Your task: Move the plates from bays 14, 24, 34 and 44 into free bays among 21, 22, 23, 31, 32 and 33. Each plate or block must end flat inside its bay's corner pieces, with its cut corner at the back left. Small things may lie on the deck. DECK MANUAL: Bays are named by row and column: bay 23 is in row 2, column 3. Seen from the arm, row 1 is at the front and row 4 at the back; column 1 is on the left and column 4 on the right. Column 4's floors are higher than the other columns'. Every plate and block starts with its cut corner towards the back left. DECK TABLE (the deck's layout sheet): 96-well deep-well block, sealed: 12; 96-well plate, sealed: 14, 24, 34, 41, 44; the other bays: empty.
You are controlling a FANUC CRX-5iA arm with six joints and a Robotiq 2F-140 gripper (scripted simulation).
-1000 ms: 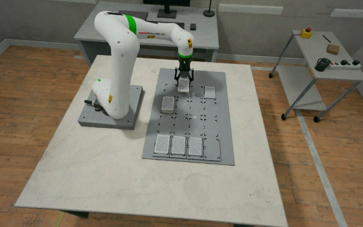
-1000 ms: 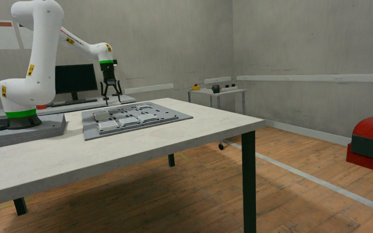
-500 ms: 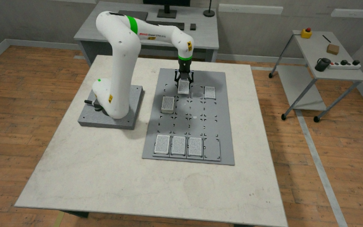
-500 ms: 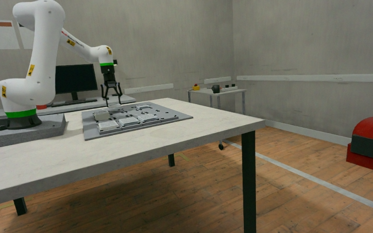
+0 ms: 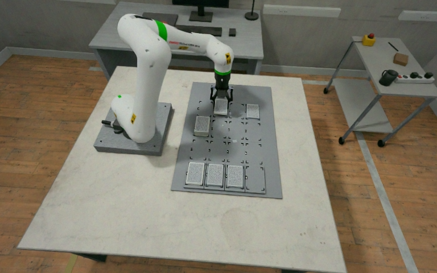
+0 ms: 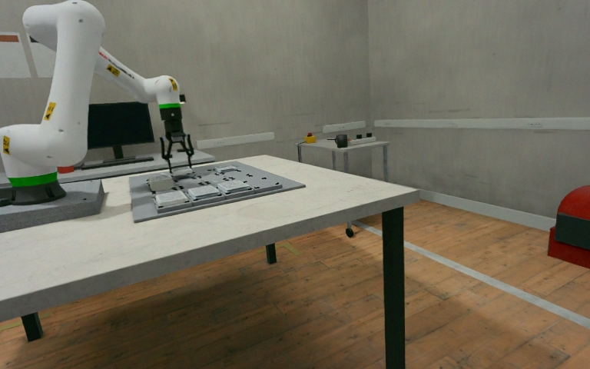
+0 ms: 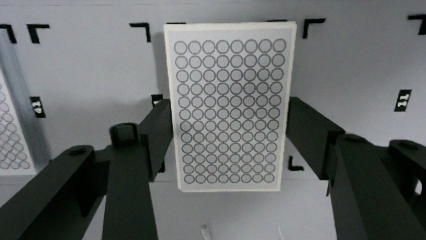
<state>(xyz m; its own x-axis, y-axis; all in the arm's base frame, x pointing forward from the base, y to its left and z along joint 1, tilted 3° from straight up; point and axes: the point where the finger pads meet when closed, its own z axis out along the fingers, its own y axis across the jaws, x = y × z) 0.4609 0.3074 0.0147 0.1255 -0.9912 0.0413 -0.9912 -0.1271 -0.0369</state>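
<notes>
From above, a white robot arm [image 5: 151,64] on a pale table [image 5: 128,199] reached over a grey deck [image 5: 273,144] marked with black corner brackets. Its black claw [image 5: 221,102] was closed on the long sides of a white plate [image 5: 221,107], held above the deck's far edge, between a thick white block [image 5: 202,125] to one side and another plate [image 5: 252,111] to the other. Three more plates [image 5: 214,175] lay side by side in raised bays along the deck's near edge, with one raised bay [image 5: 255,178] beside them bare. From the side, the claw [image 6: 177,163] hung straight down with the plate [image 6: 182,170] just above the deck [image 6: 143,208]. From the wrist, the plate [image 7: 230,107] showed rows of round wells, gripped between two dark fingers, with bracket marks and another plate [image 7: 12,135] below.
</notes>
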